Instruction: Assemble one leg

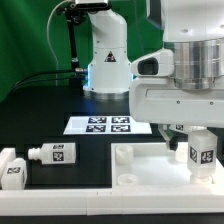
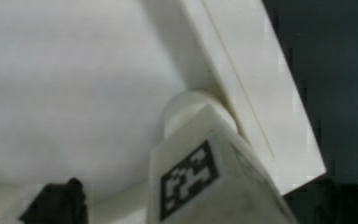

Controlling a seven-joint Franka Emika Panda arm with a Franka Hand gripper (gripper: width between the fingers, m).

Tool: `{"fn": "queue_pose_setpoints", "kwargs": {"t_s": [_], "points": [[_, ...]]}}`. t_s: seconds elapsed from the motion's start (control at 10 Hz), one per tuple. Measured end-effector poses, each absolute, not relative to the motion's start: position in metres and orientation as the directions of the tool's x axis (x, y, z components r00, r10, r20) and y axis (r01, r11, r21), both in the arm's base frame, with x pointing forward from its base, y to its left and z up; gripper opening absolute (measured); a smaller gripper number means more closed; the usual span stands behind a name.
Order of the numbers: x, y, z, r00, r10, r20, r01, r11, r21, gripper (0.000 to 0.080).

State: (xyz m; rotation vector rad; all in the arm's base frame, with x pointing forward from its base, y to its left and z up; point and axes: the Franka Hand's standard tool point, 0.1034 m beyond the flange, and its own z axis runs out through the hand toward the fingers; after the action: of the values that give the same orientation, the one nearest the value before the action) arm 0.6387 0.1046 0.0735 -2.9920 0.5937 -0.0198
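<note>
My gripper (image 1: 198, 140) is open around a white square-section leg (image 1: 203, 155) with a black-and-white tag. The leg stands upright at the near corner of the large flat white panel (image 1: 130, 195), on the exterior view's right. In the wrist view the leg (image 2: 194, 150) runs down between my dark fingertips (image 2: 60, 202) to the panel (image 2: 87, 90) close to its edge. Its lower end touches the panel. Two more legs (image 1: 55, 153) (image 1: 12, 166) lie on the black table at the exterior view's left.
The marker board (image 1: 105, 125) lies flat behind the panel. The robot's white base (image 1: 105, 60) stands at the back before a green curtain. A raised round socket (image 1: 122, 153) sits at the panel's far left corner.
</note>
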Motion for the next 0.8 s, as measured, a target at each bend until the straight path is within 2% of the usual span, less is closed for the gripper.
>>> {"fn": "queue_pose_setpoints", "kwargs": {"t_s": [0.2,0.3,0.4,0.5,0.6,0.7,0.8], "points": [[0.6441,0.1059,0.0825,0.998,-0.046,0.035,-0.043,-0.996,-0.073,0.0649],[0.6435,0.1063,0.0809,0.993,-0.118,0.030,-0.116,-0.990,-0.080,0.0649],[0.6432,0.1060,0.0798,0.991,-0.131,0.027,-0.129,-0.989,-0.079,0.0524],[0.6431,0.1061,0.0796,0.988,-0.154,0.025,-0.151,-0.985,-0.079,0.0524],[0.6429,0.1064,0.0794,0.972,-0.235,0.018,-0.233,-0.969,-0.081,0.0385],[0.6429,0.1065,0.0792,0.952,-0.305,0.012,-0.303,-0.950,-0.082,0.0284],[0.6428,0.1065,0.0790,0.933,-0.361,0.007,-0.359,-0.930,-0.082,0.0284]]}}
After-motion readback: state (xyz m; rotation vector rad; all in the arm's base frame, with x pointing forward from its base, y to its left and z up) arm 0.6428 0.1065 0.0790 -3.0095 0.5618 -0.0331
